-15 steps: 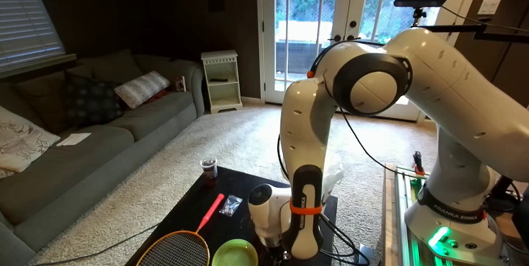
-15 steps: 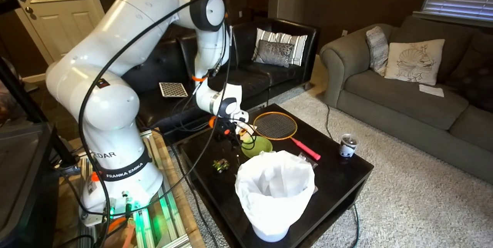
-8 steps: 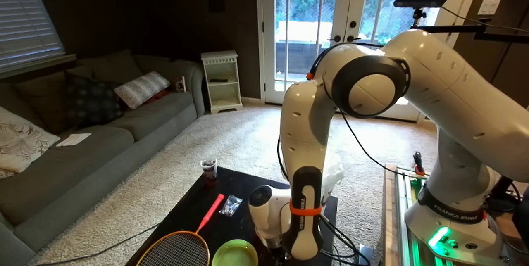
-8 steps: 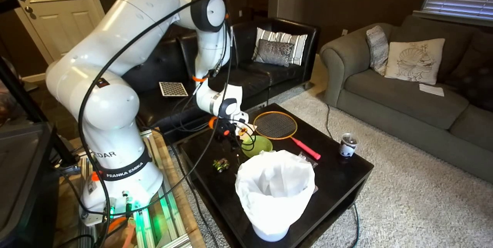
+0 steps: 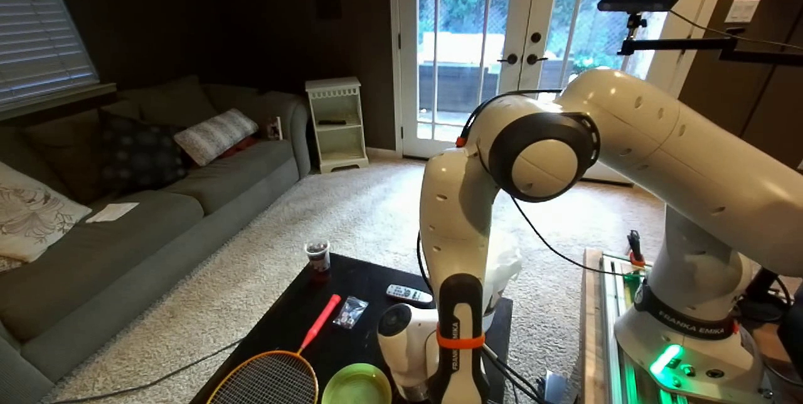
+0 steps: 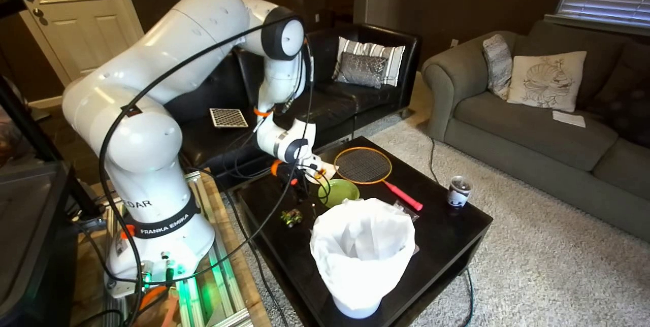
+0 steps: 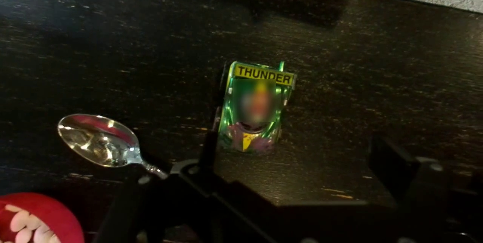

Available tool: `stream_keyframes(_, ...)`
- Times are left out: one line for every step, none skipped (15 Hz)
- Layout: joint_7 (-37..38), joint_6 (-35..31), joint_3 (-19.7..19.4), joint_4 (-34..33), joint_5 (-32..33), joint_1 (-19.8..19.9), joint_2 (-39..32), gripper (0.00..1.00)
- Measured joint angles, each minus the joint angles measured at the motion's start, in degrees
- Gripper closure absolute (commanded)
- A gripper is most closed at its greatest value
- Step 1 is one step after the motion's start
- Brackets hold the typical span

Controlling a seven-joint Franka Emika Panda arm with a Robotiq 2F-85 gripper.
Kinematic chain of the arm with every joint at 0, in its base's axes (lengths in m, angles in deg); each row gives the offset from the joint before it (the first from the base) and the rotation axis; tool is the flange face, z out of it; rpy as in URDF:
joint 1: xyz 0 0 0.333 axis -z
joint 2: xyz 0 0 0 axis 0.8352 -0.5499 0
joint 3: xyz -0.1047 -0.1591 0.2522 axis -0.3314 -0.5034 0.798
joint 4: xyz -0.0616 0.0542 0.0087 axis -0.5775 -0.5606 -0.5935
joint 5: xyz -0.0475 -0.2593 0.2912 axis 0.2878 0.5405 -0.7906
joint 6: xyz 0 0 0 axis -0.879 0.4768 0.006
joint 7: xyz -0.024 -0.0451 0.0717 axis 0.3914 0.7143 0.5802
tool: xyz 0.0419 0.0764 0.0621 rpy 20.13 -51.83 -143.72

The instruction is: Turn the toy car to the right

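Note:
The toy car point(image 7: 251, 137) is a small shiny green car with a yellow THUNDER label at its top end in the wrist view. Part of its middle is blurred. It also shows as a small green shape on the dark table in an exterior view point(image 6: 291, 218). My gripper point(image 7: 296, 145) is open and empty, with its fingers wide apart. The car appears mostly beyond the fingertips, its lower end just right of the left fingertip. I cannot tell whether they touch. In an exterior view the gripper point(image 6: 300, 190) hangs over the table behind the car.
A spoon point(image 7: 99, 140) and a red bowl point(image 7: 56, 213) with pale pieces lie left of the car. A green bowl point(image 6: 339, 192), a racket point(image 6: 363, 165), a white-lined bin point(image 6: 361, 256) and a cup point(image 6: 458, 192) stand on the table point(image 6: 442, 235). A remote point(image 5: 409, 294) lies behind the arm.
The arm has lowered, and the gripper has come down slightly toward the table. The remote is now uncovered in an exterior view. The toy car has not visibly moved.

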Motion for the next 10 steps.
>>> stream_keyframes(-0.1, 0.0, 0.3, -0.8, -0.1, 0.2, -1.0, 0.00)
stream_keyframes(-0.1, 0.0, 0.4, -1.6, -0.1, 0.2, -2.0, 0.00)
stream_keyframes(-0.1, 0.0, 0.4, -2.3, -0.2, 0.2, -3.0, 0.00)
stream_keyframes(-0.1, 0.0, 0.4, -3.0, -0.3, 0.3, -3.9, 0.00)
stream_keyframes(-0.1, 0.0, 0.5, -3.7, -0.5, 0.4, -4.8, 0.00)
stream_keyframes(-0.1, 0.0, 0.5, -4.3, -0.8, 0.5, -5.7, 0.00)
stream_keyframes(-0.1, 0.0, 0.5, -4.8, -1.2, 0.6, -6.5, 0.00)
stream_keyframes(-0.1, 0.0, 0.4, -5.3, -1.5, 0.6, -7.2, 0.00)
stream_keyframes(-0.1, 0.0, 0.4, -5.7, -1.9, 0.6, -7.8, 0.00)
stream_keyframes(-0.1, 0.1, 0.3, -6.2, -2.3, 0.6, -8.4, 0.00)
